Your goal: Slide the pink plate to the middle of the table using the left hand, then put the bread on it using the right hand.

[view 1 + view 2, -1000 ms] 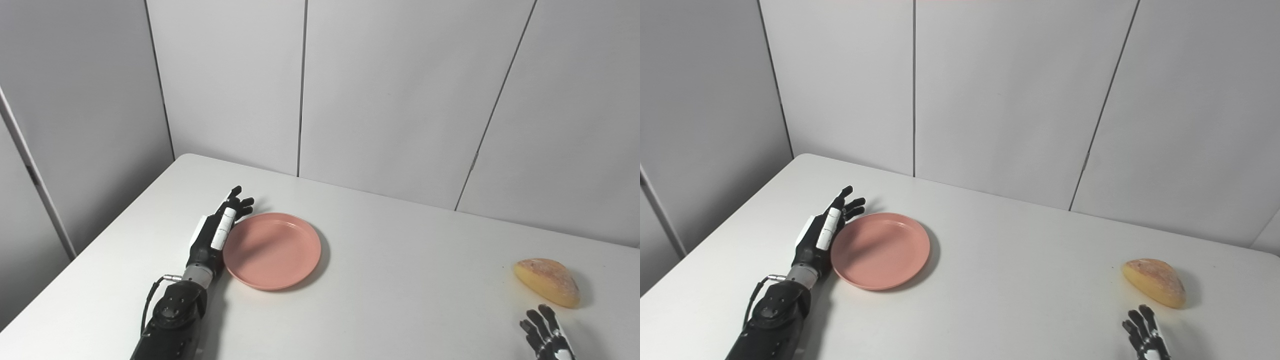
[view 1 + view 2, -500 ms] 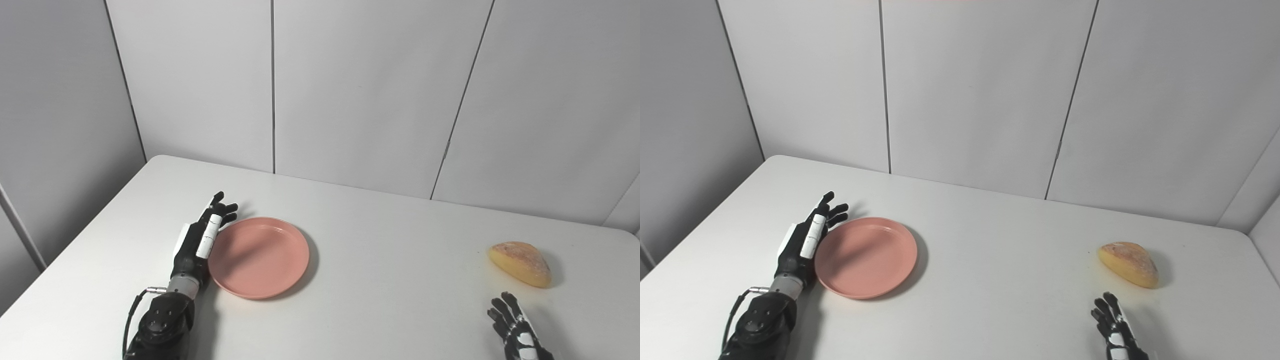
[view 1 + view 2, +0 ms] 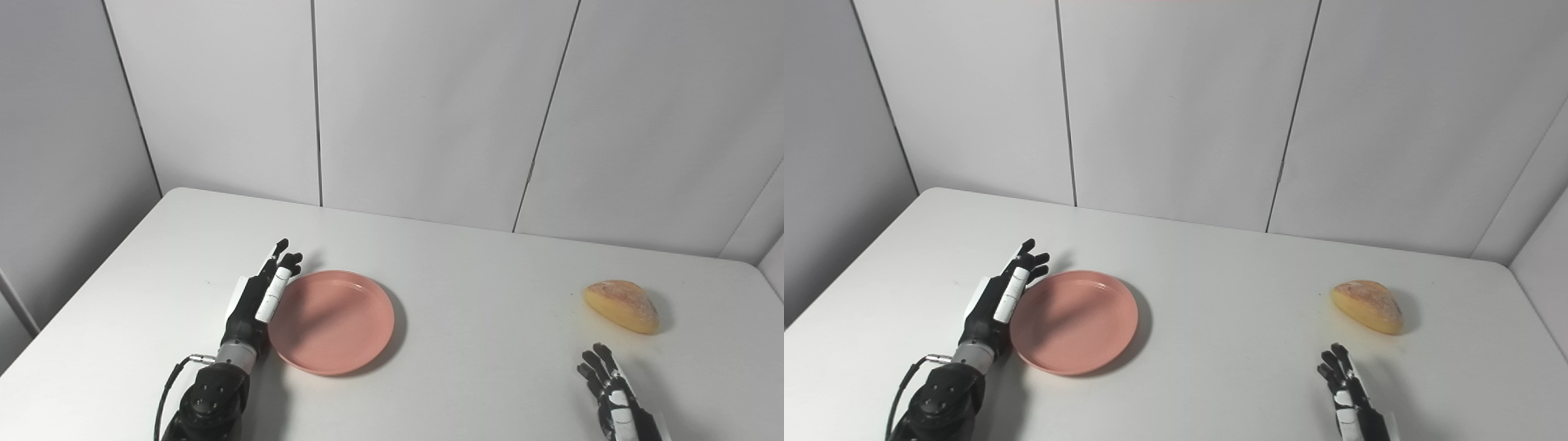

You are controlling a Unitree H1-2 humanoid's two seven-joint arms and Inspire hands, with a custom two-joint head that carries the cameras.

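A pink plate (image 3: 334, 321) lies flat on the white table (image 3: 490, 288), left of the middle. My left hand (image 3: 260, 300) rests edge-on against the plate's left rim, open, with its fingers straight and pointing away from me. A golden piece of bread (image 3: 621, 306) lies on the table at the far right. My right hand (image 3: 612, 395) is low at the bottom right, short of the bread and apart from it, open with fingers spread and nothing in it.
Grey panelled walls (image 3: 429, 110) stand behind the table and along its left side. The table's right edge (image 3: 1534, 312) runs close to the bread. Bare tabletop lies between the plate and the bread.
The camera has panned right. Against the table, my left hand and the plate have slid to the right together. The right hand stays short of the bread.
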